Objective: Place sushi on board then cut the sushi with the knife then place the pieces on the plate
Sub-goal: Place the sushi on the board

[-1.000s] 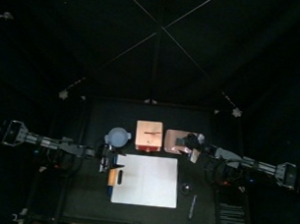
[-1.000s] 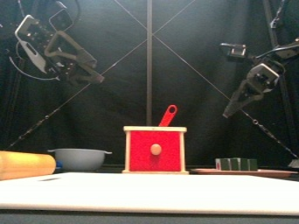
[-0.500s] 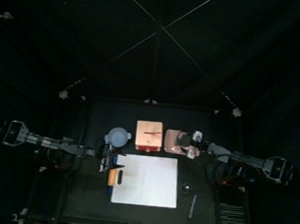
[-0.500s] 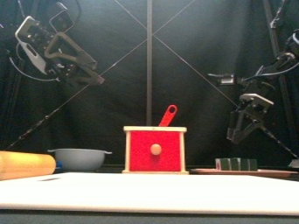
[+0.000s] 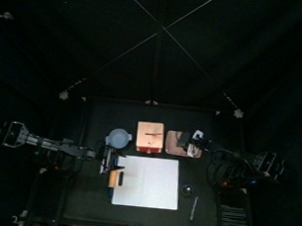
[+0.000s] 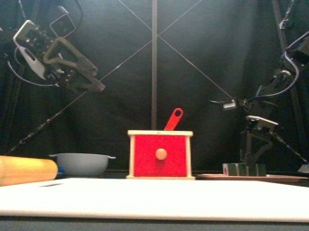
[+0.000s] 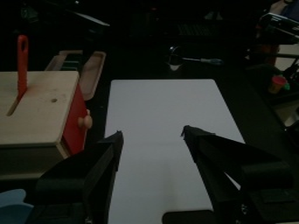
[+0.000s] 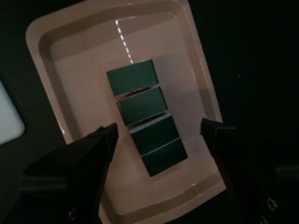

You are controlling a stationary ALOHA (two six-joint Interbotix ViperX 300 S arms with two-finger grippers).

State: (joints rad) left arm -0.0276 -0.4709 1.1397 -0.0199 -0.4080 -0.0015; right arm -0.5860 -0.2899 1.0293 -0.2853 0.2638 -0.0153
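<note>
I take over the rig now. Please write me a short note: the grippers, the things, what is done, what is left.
Left gripper: open, raised over the board.
Right gripper: open, over the sushi, not gripping.
The sushi lies in one row on the tray; the board is bare; the knife stands in the box.
Done: nothing yet.
Left: sushi to board, cut, pieces to tray.
</note>
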